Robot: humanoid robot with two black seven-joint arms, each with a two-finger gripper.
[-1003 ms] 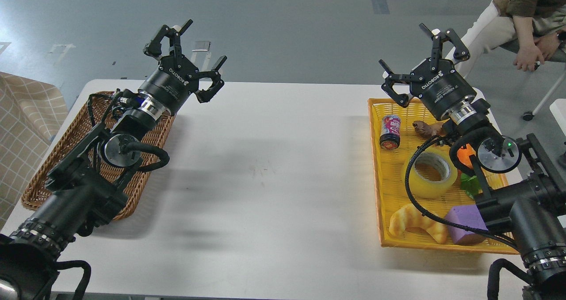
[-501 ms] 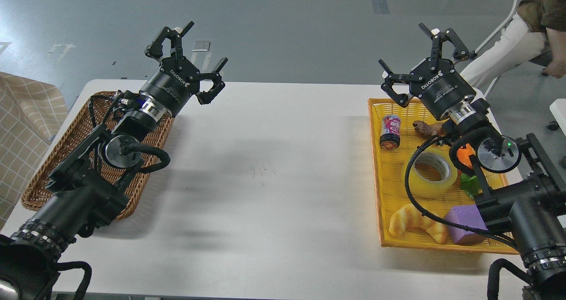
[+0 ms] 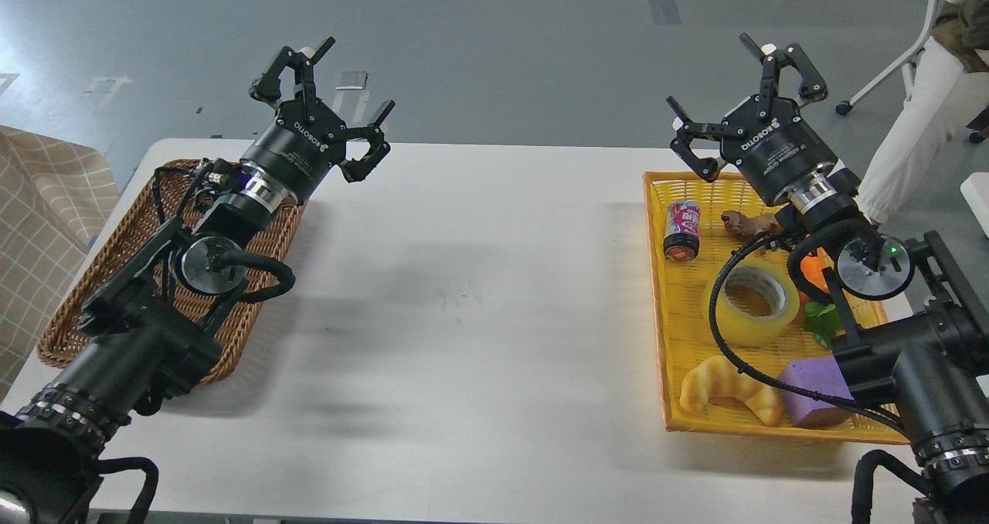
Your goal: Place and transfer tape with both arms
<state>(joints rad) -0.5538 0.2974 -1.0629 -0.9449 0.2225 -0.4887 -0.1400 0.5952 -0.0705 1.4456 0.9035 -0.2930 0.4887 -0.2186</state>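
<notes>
The tape (image 3: 751,304), a translucent yellow roll with a grey-white core, lies flat in the yellow tray (image 3: 661,338) at the table's right. My right gripper (image 3: 742,99) is open and empty, held above the tray's far edge, well beyond the tape. My left gripper (image 3: 324,107) is open and empty, raised over the far end of the wicker basket (image 3: 77,315) on the left.
The tray also holds a drink can (image 3: 681,231), a croissant (image 3: 730,397), a purple block (image 3: 811,385), a brown item (image 3: 745,224) and orange and green items partly behind my right arm. A person (image 3: 939,114) sits past the table's right end.
My right gripper has risen slightly. The left gripper is almost unmoved. The person at the right is still sitting and has moved further right.
</notes>
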